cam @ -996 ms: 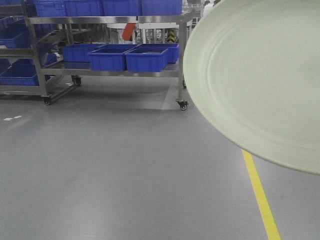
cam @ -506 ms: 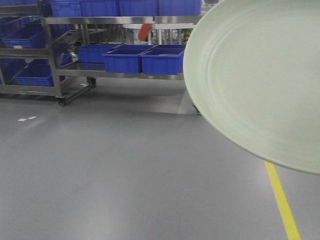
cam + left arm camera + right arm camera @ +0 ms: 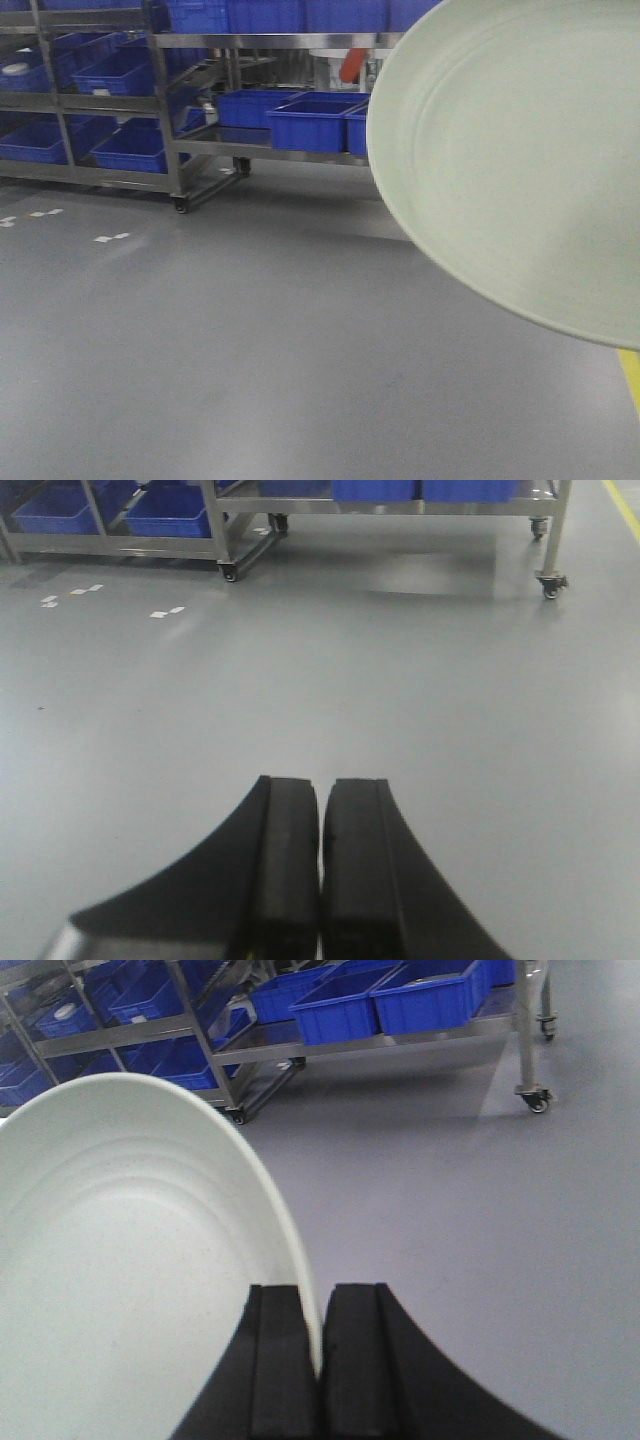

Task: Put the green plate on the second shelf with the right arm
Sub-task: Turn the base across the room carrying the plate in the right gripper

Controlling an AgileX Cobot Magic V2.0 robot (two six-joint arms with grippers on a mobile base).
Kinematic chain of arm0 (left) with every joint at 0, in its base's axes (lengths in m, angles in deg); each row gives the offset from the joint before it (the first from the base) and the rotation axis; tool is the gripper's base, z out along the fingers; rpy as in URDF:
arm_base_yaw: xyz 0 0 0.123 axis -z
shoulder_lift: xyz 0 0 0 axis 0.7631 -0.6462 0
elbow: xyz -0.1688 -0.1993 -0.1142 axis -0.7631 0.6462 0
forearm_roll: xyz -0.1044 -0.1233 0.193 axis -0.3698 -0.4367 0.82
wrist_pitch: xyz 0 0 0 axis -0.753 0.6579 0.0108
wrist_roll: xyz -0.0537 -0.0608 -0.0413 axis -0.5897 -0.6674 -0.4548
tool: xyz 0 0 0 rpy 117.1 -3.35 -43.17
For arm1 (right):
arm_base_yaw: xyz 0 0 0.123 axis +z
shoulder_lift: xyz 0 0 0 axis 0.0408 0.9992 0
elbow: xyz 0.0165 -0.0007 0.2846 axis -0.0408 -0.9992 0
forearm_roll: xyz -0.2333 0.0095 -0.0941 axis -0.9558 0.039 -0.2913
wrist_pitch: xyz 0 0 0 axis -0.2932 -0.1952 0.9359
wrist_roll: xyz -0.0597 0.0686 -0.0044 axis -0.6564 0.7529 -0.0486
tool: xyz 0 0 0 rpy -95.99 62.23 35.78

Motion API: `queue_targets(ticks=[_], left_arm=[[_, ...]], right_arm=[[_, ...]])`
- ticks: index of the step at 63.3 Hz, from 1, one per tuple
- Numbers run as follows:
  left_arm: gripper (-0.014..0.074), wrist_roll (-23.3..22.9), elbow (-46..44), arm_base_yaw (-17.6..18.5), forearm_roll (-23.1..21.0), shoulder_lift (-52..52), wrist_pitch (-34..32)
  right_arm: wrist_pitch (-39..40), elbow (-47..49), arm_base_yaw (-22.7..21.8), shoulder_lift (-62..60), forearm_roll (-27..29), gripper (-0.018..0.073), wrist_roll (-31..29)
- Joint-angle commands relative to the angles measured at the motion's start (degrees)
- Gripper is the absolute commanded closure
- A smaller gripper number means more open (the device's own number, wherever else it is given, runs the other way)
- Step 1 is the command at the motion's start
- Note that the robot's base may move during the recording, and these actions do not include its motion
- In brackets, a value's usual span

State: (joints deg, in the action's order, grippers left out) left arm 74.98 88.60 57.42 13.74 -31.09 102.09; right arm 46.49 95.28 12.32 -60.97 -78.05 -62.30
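Sage-green and matte, the green plate point(image 3: 510, 160) fills the right half of the front view, tilted up on edge in the air above the grey floor point(image 3: 250, 350) and blocking whatever lies behind it. In the right wrist view the same plate point(image 3: 130, 1280) spreads to the left, and its raised rim is pinched between the two black fingers of the right gripper point(image 3: 320, 1305), whose jaws are clamped narrowly on that edge. The left gripper point(image 3: 321, 805) hangs over bare floor with its jaws pressed together, only a thin slit between them. Far across the floor stand stainless steel shelving racks point(image 3: 165, 110) on casters point(image 3: 180, 207). Their shelves carry rows of blue plastic bins point(image 3: 310, 125), and the plate hides the right end of the low shelf. Most bin interiors cannot be seen from here. A pale round item point(image 3: 17, 69) sits at one bin on the far left, but whether it lies in or on the bin cannot be told. An orange-red shape point(image 3: 352, 62) shows behind the rack near the plate's upper edge. Small white marks point(image 3: 105, 238) dot the floor on the left, and a yellow line point(image 3: 630, 375) runs along the floor at the right, below the plate.
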Motion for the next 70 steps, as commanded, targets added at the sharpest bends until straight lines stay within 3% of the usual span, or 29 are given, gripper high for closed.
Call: queue_targets(ticks=[1, 70], left_arm=[[0.0472, -0.28, 2.40, 0.17, 0.05, 1.28, -3.50], [0.0472, -0.28, 2.40, 0.17, 0.05, 1.28, -3.50]], right_arm=[[6.61, 1.88, -0.26, 0.12, 0.00, 0.0505, -0.08], [6.61, 1.88, -0.26, 0.12, 0.00, 0.0505, -0.08]])
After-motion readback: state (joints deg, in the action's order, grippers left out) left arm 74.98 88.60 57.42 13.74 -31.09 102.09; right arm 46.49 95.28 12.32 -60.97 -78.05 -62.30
